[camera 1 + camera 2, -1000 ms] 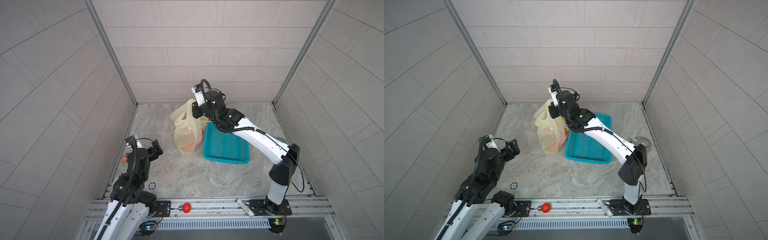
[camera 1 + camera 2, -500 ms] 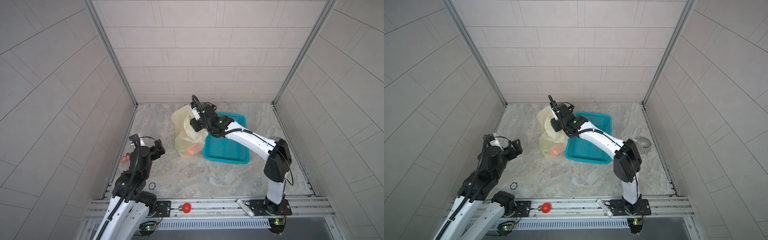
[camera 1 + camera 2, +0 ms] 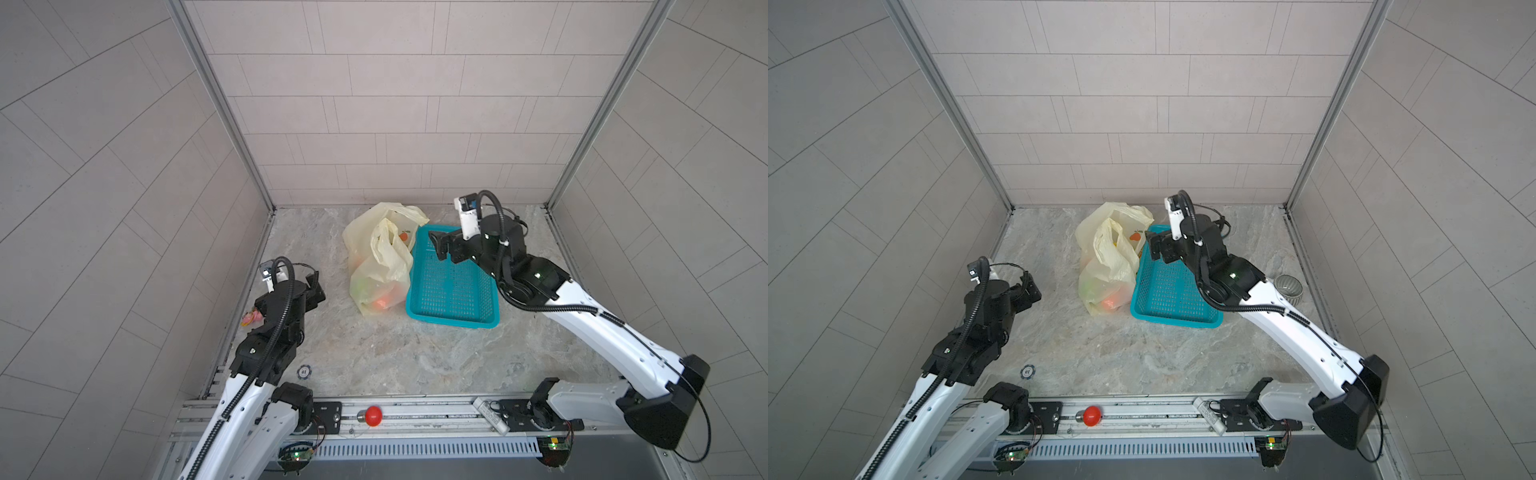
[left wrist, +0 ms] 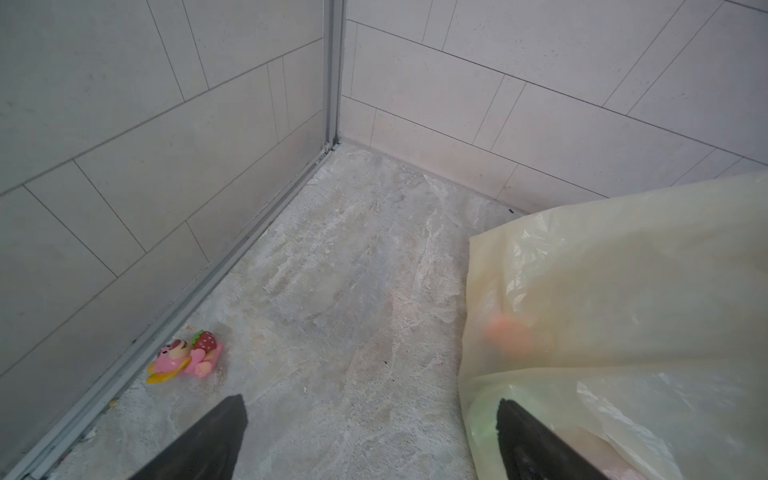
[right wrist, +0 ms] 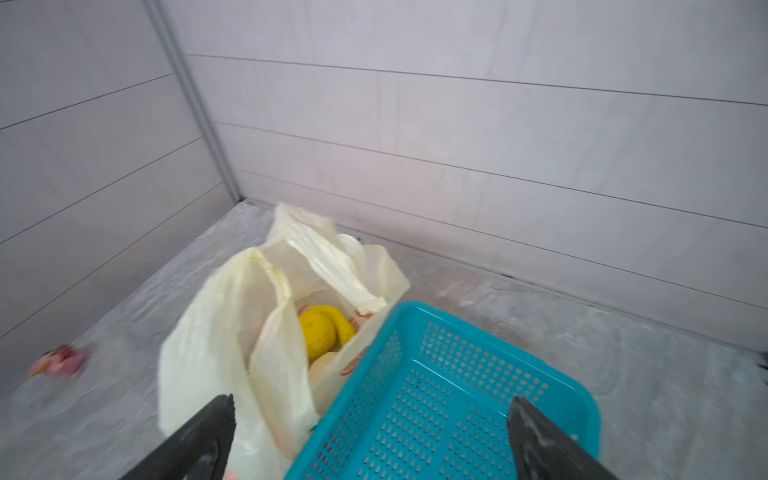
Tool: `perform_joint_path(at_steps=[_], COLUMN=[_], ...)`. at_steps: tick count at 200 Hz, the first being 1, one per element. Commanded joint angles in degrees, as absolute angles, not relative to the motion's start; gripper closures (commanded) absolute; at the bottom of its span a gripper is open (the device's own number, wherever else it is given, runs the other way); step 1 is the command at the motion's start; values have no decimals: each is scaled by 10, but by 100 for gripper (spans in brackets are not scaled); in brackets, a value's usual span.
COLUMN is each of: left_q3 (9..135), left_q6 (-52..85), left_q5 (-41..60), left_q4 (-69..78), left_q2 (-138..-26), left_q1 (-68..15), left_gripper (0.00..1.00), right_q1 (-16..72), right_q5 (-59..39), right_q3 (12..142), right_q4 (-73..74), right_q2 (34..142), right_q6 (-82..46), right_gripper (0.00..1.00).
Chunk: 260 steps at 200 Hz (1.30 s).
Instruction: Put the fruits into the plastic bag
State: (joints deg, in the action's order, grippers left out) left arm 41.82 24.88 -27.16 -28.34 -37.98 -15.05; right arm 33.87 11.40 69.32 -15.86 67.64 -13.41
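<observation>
1. The plastic bag (image 3: 380,257) stands slumped on the surface, touching the left rim of the teal basket (image 3: 453,320). The fruits (image 5: 322,332) sit inside the bag. A yellow one shows through the mouth in the right wrist view, and orange and green shapes show through the film lower down. No loose fruit shows on the surface or in the basket.
2. The jaws of the right arm (image 3: 540,278) hang wide open and empty above the basket's far corner, just beside the bag's mouth. The jaws of the left arm (image 3: 282,316) are also spread wide and hold nothing, near the bag's lower side.
3. The step looks like letting go and backing off. To do it well, lift up and away from the loop handles with the jaws kept wide, so no film snags and the leaning bag is not tipped.
4. A second ago the right jaws were shut and raised over the bag, which stood taller. Now they are parted and drawn back over the basket, and the bag has sagged. The left arm has barely shifted.
</observation>
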Motion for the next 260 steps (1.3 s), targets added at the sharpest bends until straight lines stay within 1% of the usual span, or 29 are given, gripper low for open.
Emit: perform_joint_path(at_steps=[1, 17, 29, 41, 53, 59, 71, 87, 100, 113, 124, 136, 147, 156, 176, 191, 198, 205, 215, 226, 232, 234, 240, 253, 260], left_q3=[438, 434, 431, 420, 398, 388, 374, 368, 356, 337, 318, 297, 303, 298, 262, 227, 219, 225, 228, 228, 228, 229, 229, 238, 239], left_q6=[183, 158, 166, 178, 159, 144, 115, 129, 141, 122, 99, 93, 90, 72, 48, 37, 22, 32, 34, 23, 15, 12, 7, 16, 18], left_q5=[-322, -331, -338, -358, -369, -376, -392, -392, -358, -323, -310, -308, -295, -277, -239, -219, -223, -223, -209, -181, -165, -160, -153, -139, -137], left_q4=[-227, -183, -159, -123, -67, -35, 20, 64, 106, 170, 219, 269, 252, 270, 378, 496, 563, 530, 495, 502, 515, 522, 536, 502, 499], left_q2=[-424, -487, -527, -563, -594, -609, -644, -697, -739, -782, -808, -824, -816, -814, -837, -891, -920, -909, -891, -896, -905, -909, -917, -909, -910], left_q1=[-135, -123, -113, -103, -92, -88, -78, -55, -43, -43, -44, -43, -43, -42, -42, -42, -42, -44, -43, -41, -42, -41, -38, -32, -30], left_gripper=[0, 0, 0, 0, 0, 0, 0, 0, 0, 0, 0, 0, 0, 0, 0, 0, 0, 0, 0, 0, 0, 0, 0, 0, 0], right_q1=[269, 222, 208, 205, 204, 203, 202, 203, 200, 196, 200, 203, 198, 190, 156, 109, 83, 58, 35, 29, 28, 28, 27, 27, 27], right_q5=[237, 308, 361, 385, 410, 427, 433, 435, 438, 443, 476, 447, 426, 398, 306, 264, 239, 208, 156, 102, 79, 73, 64, 72, 75], right_q3=[600, 496, 397, 293, 228, 214, 209, 208, 203, 201, 202, 205, 203, 200, 184, 162, 152, 148, 153, 175, 189, 194, 203, 203, 205], right_q4=[-143, -68, 51, 195, 301, 319, 308, 343, 392, 443, 513, 543, 554, 559, 576, 659, 659, 666, 691, 608, 569, 560, 545, 573, 558], right_q2=[630, 594, 574, 567, 578, 587, 613, 669, 718, 779, 824, 843, 849, 849, 857, 891, 893, 902, 920, 897, 890, 889, 892, 908, 900], right_q6=[-173, -165, -137, -83, -53, -56, -58, -18, -5, 2, 26, 65, 78, 85, 91, 45, 6, -10, -17, -12, -7, -4, 2, 2, 3], right_gripper=[1, 1, 1, 1, 1, 1, 1, 1, 1, 1, 0, 1, 1, 0, 1, 1, 1, 3, 3, 3, 4, 2, 1, 1, 1])
